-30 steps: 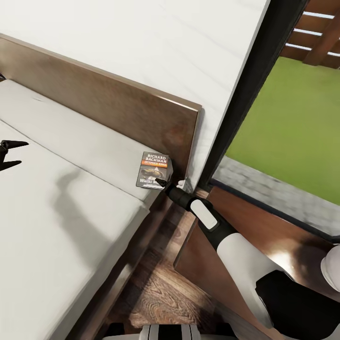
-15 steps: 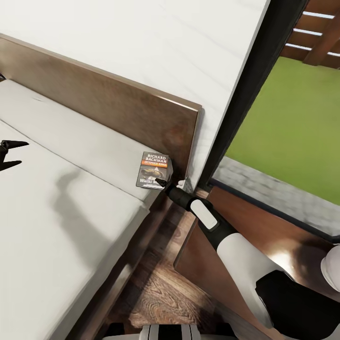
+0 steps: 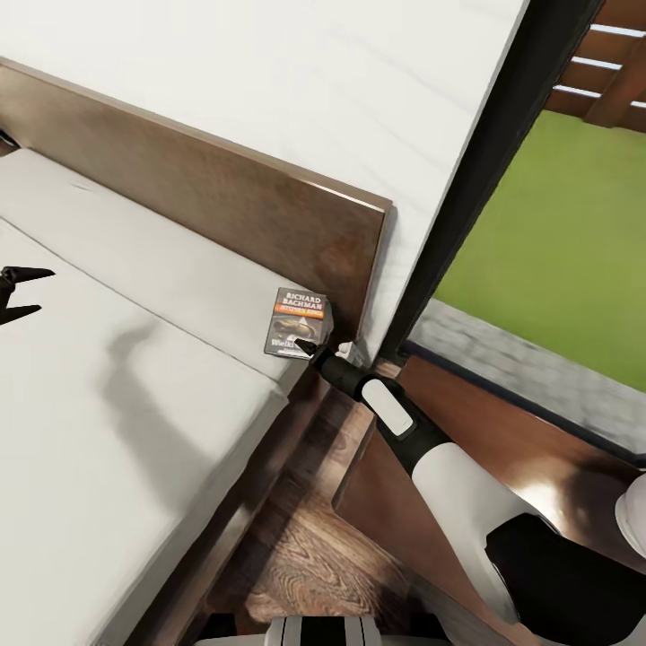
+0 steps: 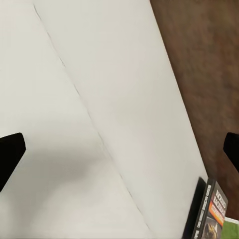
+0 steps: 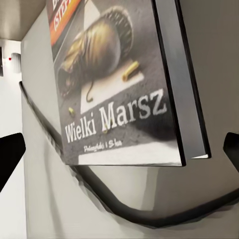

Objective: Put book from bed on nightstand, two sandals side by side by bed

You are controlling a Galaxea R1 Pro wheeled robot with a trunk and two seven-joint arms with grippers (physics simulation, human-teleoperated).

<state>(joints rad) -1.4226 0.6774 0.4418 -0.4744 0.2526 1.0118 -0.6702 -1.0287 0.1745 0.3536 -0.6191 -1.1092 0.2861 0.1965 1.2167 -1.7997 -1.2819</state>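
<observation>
The book (image 3: 300, 319) lies flat on the grey mattress (image 3: 135, 404) of the bed, at the corner beside the dark headboard (image 3: 224, 206). Its cover reads "Wielki Marsz" in the right wrist view (image 5: 114, 89). My right gripper (image 3: 309, 345) is open at the book's near edge, and the book lies just ahead of its spread fingertips (image 5: 11, 152). My left gripper (image 3: 18, 292) hovers open over the mattress far to the left, holding nothing. From there the book (image 4: 211, 211) shows at the mattress edge. The sandals are out of view.
The nightstand (image 3: 502, 440), with a glossy dark-brown top, stands right of the bed under my right arm. A strip of wood-plank floor (image 3: 305, 547) runs between them. A black window frame (image 3: 475, 179) rises behind, with grass outside.
The head view has shifted slightly, so the camera moved. My right gripper now covers a little more of the book's near edge. The left gripper has not moved.
</observation>
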